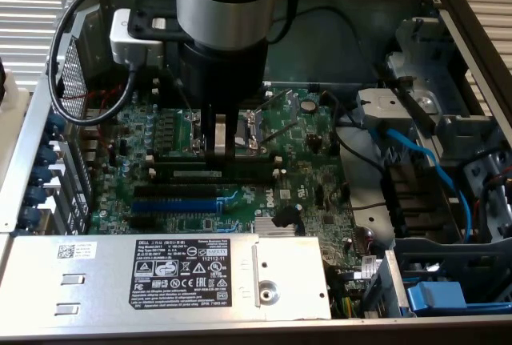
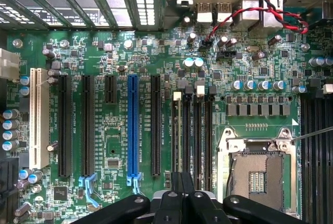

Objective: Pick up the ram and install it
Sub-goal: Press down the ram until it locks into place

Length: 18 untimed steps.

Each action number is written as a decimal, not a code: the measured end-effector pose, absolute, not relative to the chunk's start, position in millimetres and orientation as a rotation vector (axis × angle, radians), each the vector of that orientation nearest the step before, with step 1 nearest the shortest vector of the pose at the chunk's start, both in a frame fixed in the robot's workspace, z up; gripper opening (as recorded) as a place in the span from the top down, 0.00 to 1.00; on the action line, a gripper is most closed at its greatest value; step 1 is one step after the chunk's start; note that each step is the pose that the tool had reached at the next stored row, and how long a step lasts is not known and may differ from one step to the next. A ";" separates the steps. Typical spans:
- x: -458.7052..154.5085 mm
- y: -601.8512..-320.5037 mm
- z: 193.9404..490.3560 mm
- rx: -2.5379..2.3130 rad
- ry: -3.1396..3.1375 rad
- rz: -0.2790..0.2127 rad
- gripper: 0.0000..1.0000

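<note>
My gripper (image 1: 226, 149) hangs shut over the long black memory slots (image 1: 240, 158) in the middle of the motherboard. Just on the near side of its fingertips the ram (image 1: 196, 174), a thin dark-green stick with a small whitish label, stands on edge along a slot between the end clips. I cannot tell whether the fingers touch it. In the wrist view the gripper (image 2: 182, 182) is closed with its black fingers (image 2: 171, 203) together, lined up with the leftmost memory slots (image 2: 197, 135).
A blue expansion slot (image 2: 133, 130) lies beside the memory slots, and the bare processor socket (image 2: 257, 172) on their other side. The silver power supply box (image 1: 160, 273) borders the board's near edge. Blue cables (image 1: 416, 149) and drive cages fill the exterior view's right.
</note>
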<state>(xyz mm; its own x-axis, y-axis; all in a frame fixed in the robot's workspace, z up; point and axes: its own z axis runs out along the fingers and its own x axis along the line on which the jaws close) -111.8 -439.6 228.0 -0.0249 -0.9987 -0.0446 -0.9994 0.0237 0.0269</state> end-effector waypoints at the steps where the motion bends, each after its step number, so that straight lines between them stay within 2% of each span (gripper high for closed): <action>1: -111.8 -439.5 228.8 -2.184 2.238 0.079 0.89; 18: -111.8 -439.6 268.8 -2.185 2.238 0.079 0.89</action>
<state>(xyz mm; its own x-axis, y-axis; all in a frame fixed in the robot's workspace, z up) -111.8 -439.6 268.8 -0.0249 -0.9987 -0.0445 -0.9993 0.0237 0.0272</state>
